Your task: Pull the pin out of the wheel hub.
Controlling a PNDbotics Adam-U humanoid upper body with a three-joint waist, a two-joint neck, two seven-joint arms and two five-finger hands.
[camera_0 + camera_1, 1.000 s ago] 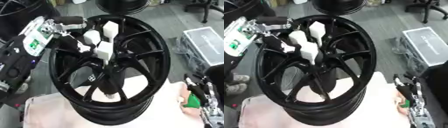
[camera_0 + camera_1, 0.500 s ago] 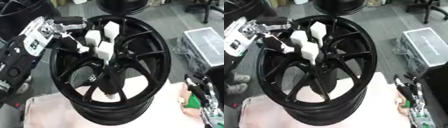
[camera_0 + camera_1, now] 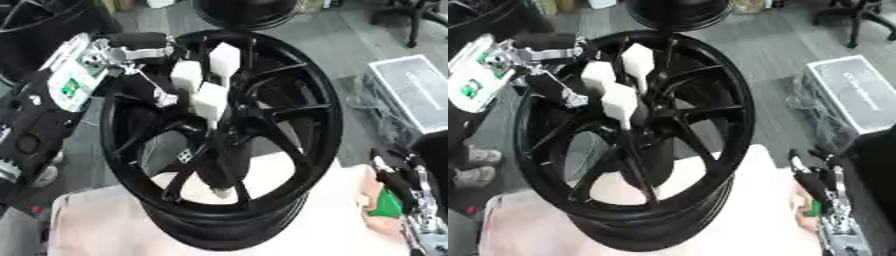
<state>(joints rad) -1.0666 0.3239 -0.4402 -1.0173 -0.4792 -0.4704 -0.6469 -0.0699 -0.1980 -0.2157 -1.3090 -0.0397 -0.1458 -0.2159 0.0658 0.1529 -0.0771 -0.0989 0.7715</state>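
Grey floor fills the background, with a pale pink padded surface (image 3: 105,225) across the bottom of the frame. On that padding I see the black wheel hub (image 3: 223,135) lying flat, face up, its spokes running in to the centre. I cannot make out the pin itself among the dark spokes near the middle.

My left hand (image 3: 188,85) comes in from the upper left, over the rim at the top of the wheel. Its white-tipped fingers (image 3: 210,100) are spread apart and point right over the spokes, the lowest one touching or just above a spoke near the centre; I cannot tell whether they grip anything.

My right hand (image 3: 815,185) shows at the lower right edge, beside the wheel and apart from it, fingers up and relaxed, with something green (image 3: 383,205) just by it.

Right of the wheel, a grey case (image 3: 411,90) lies on the floor. Another dark wheel (image 3: 249,12) sits at the top edge.
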